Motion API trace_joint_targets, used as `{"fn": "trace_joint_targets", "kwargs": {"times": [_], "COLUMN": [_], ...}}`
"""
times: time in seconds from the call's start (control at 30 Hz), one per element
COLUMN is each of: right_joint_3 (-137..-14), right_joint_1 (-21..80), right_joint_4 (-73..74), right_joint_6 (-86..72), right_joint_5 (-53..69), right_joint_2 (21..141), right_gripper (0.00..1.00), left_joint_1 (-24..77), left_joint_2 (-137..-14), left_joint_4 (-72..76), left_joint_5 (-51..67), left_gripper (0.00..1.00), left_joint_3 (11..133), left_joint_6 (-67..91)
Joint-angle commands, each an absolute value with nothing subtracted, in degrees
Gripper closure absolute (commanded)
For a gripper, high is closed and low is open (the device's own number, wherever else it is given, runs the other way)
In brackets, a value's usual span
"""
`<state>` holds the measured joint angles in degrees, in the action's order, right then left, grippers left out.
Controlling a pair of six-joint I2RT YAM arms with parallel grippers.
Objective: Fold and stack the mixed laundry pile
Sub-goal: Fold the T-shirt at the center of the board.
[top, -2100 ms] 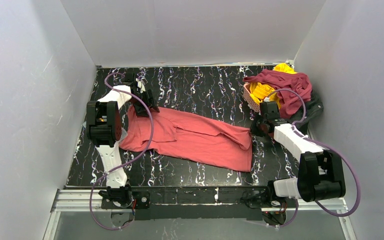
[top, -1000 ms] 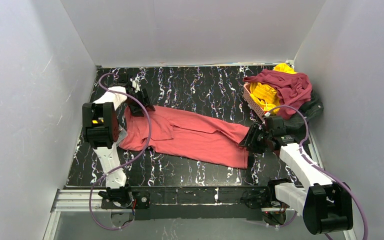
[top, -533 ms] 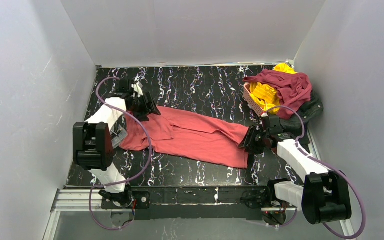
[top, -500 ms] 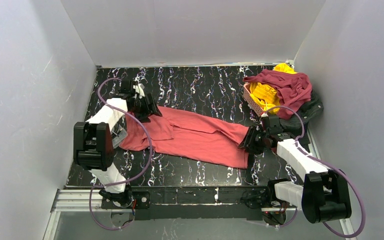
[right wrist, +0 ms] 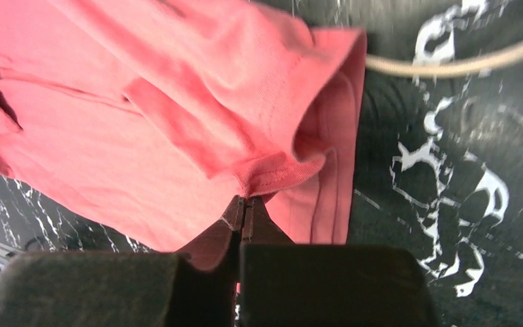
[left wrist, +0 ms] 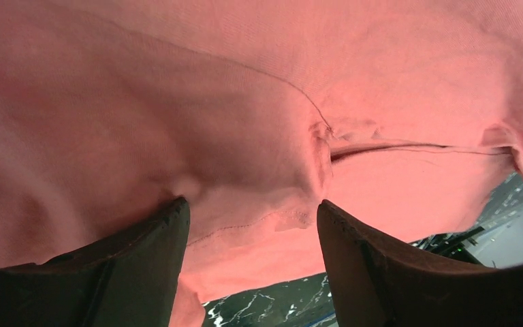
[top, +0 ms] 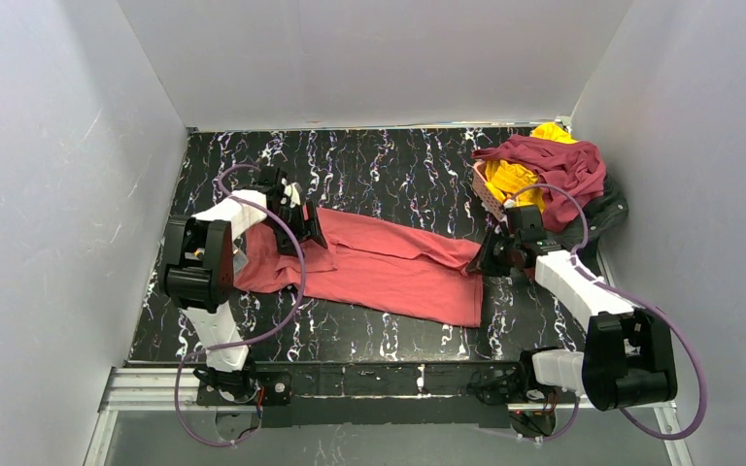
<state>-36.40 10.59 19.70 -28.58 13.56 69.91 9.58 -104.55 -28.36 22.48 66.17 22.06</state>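
Note:
A salmon-red garment [top: 389,270] lies spread across the middle of the black marbled table, and it fills the left wrist view [left wrist: 259,102]. My left gripper [top: 308,231] hovers over its left end, open, with cloth [left wrist: 245,225] showing between the fingers. My right gripper [top: 481,260] is at its right end, shut on the hem [right wrist: 279,174] of the salmon-red garment, which bunches up at the fingertips. The other pieces of the laundry pile sit at the back right: a dark maroon piece [top: 554,165], a yellow one [top: 510,180] and a charcoal-black one [top: 607,209].
A pink lattice basket [top: 489,197] stands under the pile at the back right. White walls enclose the table on three sides. Purple cables loop off both arms.
My right gripper has closed on the garment's right hem and shifted slightly left. My left gripper has moved right and nearer, onto the garment's left end.

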Motion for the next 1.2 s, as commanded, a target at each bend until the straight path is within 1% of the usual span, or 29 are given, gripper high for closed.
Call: {"fn": "trace_joint_targets", "kwargs": {"times": [0.0,0.13,0.3,0.5,0.63,0.8,0.97,1.17], "right_joint_3": [-43.9,-52.0,-60.7,-66.7,-65.5,-63.5,-63.6,-58.5], "right_joint_1": [10.7,10.8,10.8,10.9,10.9,11.0,11.4,11.8], "right_joint_4": [20.8,24.7,25.6,24.8,21.9,15.6,19.4,26.5], "right_joint_6": [-22.7,-16.0,-9.5,-3.1,-0.2,2.7,1.4,-2.9], "right_joint_5": [10.2,4.9,0.3,-2.6,-6.3,-3.9,-3.2,-3.2], "right_joint_2": [72.9,77.7,83.0,87.9,87.5,85.3,82.7,78.0], "right_gripper": [0.99,0.99,0.99,0.99,0.99,0.99,0.99,0.99], "left_joint_1": [9.4,9.4,9.3,9.2,9.1,9.1,9.0,8.0], "left_joint_2": [-107.1,-108.3,-108.7,-110.1,-110.3,-111.0,-110.7,-108.3], "left_joint_4": [-33.9,-36.4,-38.3,-39.5,-39.8,-40.0,-41.0,-40.9], "left_joint_5": [17.1,14.2,11.5,11.2,9.8,9.6,6.0,4.6], "left_gripper": [0.33,0.33,0.32,0.32,0.32,0.32,0.32,0.32], "left_joint_3": [69.7,71.0,71.7,72.5,72.4,72.5,73.0,72.7], "left_joint_6": [17.9,16.1,14.4,13.7,13.4,13.2,12.4,12.2]}}
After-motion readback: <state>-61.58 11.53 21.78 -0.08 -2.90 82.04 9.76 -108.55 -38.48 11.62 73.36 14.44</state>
